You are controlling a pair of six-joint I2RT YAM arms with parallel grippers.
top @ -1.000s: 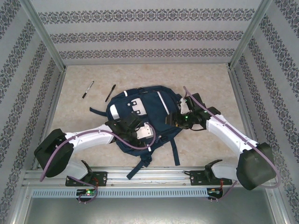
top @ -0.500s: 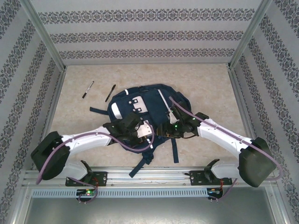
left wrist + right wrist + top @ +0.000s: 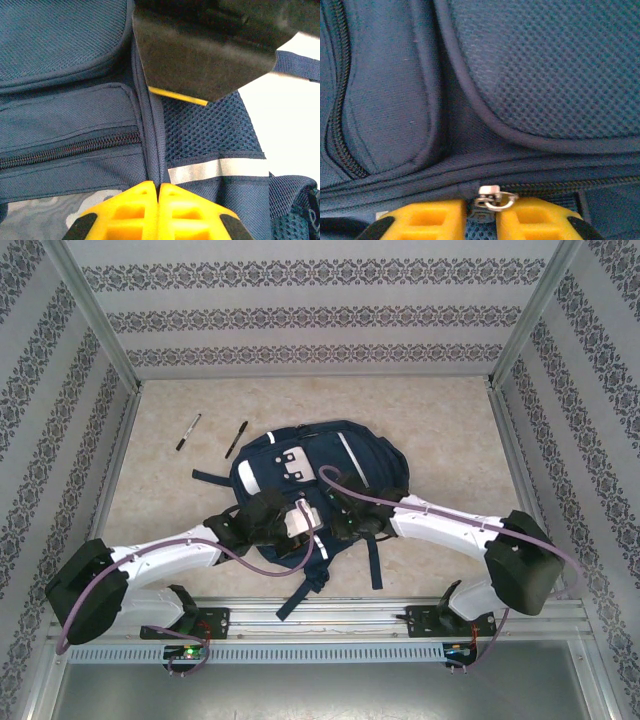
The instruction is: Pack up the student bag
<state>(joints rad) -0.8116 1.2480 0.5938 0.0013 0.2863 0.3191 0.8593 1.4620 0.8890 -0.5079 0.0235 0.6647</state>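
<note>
The student bag [image 3: 300, 465] is seen lying flat at the middle of the table [image 3: 440, 430], its front turned upward and its dark straps [image 3: 373, 560] trailed toward the near edge, where the 2 arm bases are bolted. 2 pens [image 3: 189, 431] are laid on the bare tabletop beyond the bag's far left corner, well apart from each other and clear of the fabric.

Both arms are reached inward over the near part of the bag, from the left and from the right, so that the 2 wrists are brought near each other above the front pocket.

In the left wrist view, the left gripper [image 3: 159, 192] is shown with its yellow fingers pressed together, no gap being left between them. Their tips are set right at a raised piped seam [image 3: 152, 125] that runs up the bag's side. Whether any fabric is caught between them cannot be told. A closed zipper [image 3: 75, 148] is seen to the left of the seam, and a mesh panel [image 3: 205, 130] crossed by a pale reflective stripe [image 3: 215, 169] to the right of it.

In the right wrist view, the right gripper [image 3: 481, 205] is shown drawn in on a metal zipper pull [image 3: 492, 196], which is pinched in the narrow gap between the 2 yellow fingers, its ring laid against the right-hand one. The zipper line is seen running sideways just above the fingertips, beneath a rounded mesh-textured pocket [image 3: 545, 65].
</note>
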